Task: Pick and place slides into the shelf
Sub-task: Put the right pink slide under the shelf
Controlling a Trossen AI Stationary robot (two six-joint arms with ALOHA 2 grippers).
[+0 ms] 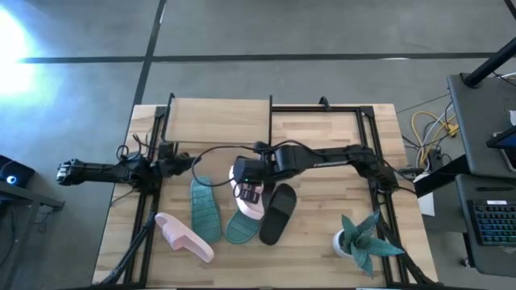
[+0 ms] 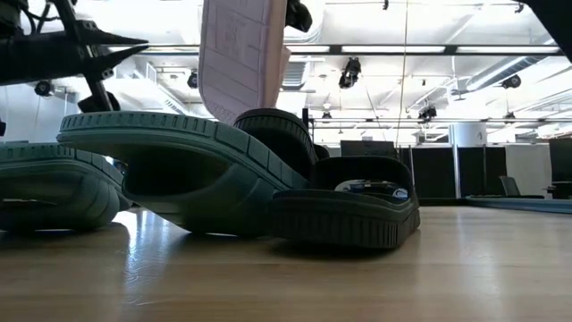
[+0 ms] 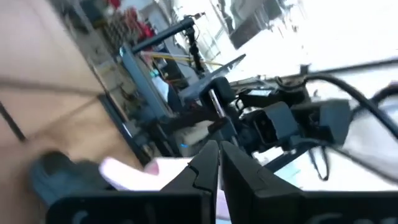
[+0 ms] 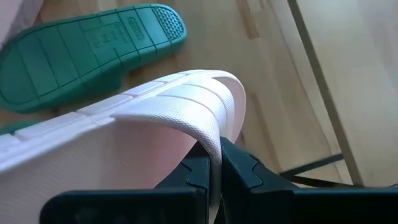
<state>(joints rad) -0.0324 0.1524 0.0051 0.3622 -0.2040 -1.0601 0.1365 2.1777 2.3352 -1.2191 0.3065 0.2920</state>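
My right gripper (image 1: 248, 187) hangs over the table's middle, shut on a pale pink slide (image 1: 252, 206), which shows as a pink sole (image 2: 241, 54) in the low view. Two teal slides (image 1: 204, 208) (image 1: 240, 228) lie sole up near it. One of them (image 2: 179, 170) is tilted, its end propped on the black slide (image 1: 278, 213). The second pink slide (image 1: 184, 236) lies near the table's near left corner. The shelf (image 1: 218, 121) stands at the far edge. My left gripper (image 1: 190, 163) waits shut left of the slides, touching nothing. My right gripper pinches the pink slide's wide strap (image 4: 214, 134) between its two fingers, at the strap's edge, coming from above. The slide is lifted off the table and hangs below the fingers, sole toward the near edge. Whether its lower end (image 2: 234, 114) touches the teal slide cannot be told.
A potted plant (image 1: 359, 240) stands near the table's near right corner. Black frame bars (image 1: 372, 153) run along the table's sides. Bare wood (image 1: 322, 137) lies between the slides and the far right edge. A desk with a keyboard (image 1: 492, 217) stands right of the table.
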